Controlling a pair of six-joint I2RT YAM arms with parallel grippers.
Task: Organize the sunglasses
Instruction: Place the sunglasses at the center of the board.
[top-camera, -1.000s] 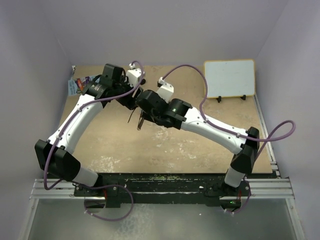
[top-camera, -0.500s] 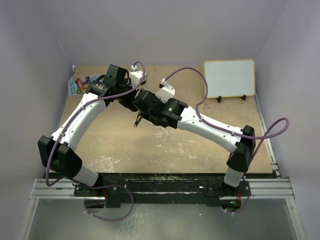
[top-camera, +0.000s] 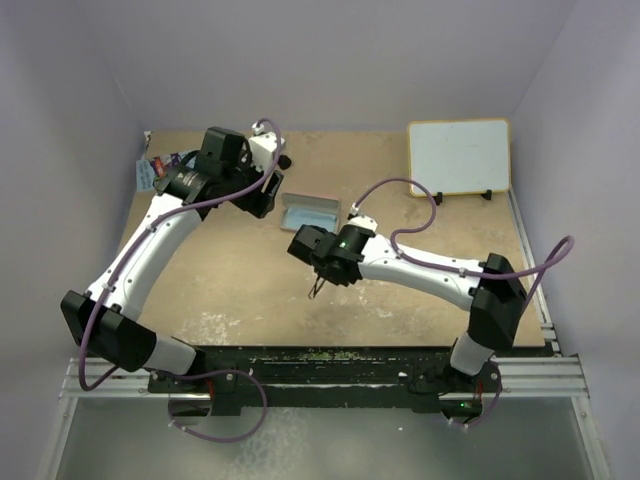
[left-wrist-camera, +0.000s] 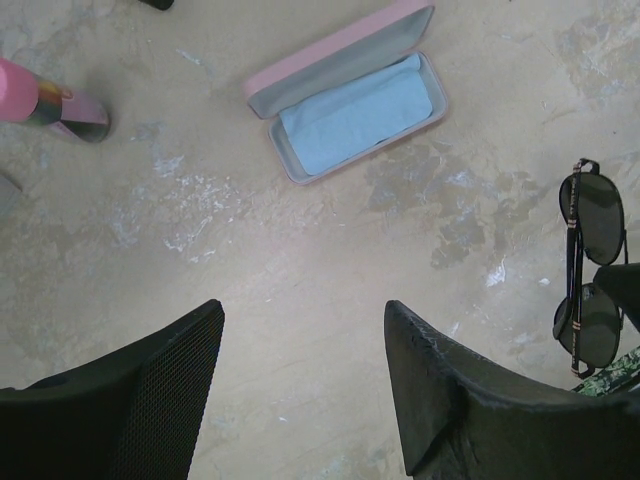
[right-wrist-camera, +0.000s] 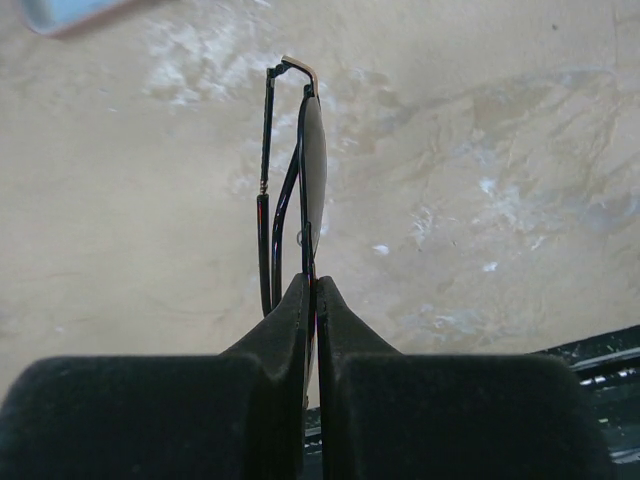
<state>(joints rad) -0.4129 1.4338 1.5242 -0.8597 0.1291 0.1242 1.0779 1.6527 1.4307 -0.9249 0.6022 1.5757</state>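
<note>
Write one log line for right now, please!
right end effector: shut on sunglasses | left end effector: open, empty | pink case: open, cloth inside

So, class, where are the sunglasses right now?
In the top view, the sunglasses are pinched in the shut right gripper near the middle of the table, on the near side of the open pink case.

Pink case (left-wrist-camera: 335, 55) open, straight ahead of left fingers (left-wrist-camera: 150, 400), well apart. Light-blue cloth (left-wrist-camera: 355, 115) lying in case tray. Pink tube (left-wrist-camera: 40, 105) with multicolour end ahead-left of same fingers, on table (left-wrist-camera: 300, 270). Whiteboard (top-camera: 458, 157) propped at far right, well beyond right fingers (right-wrist-camera: 285, 330). Table tan, white scuffs.
</note>
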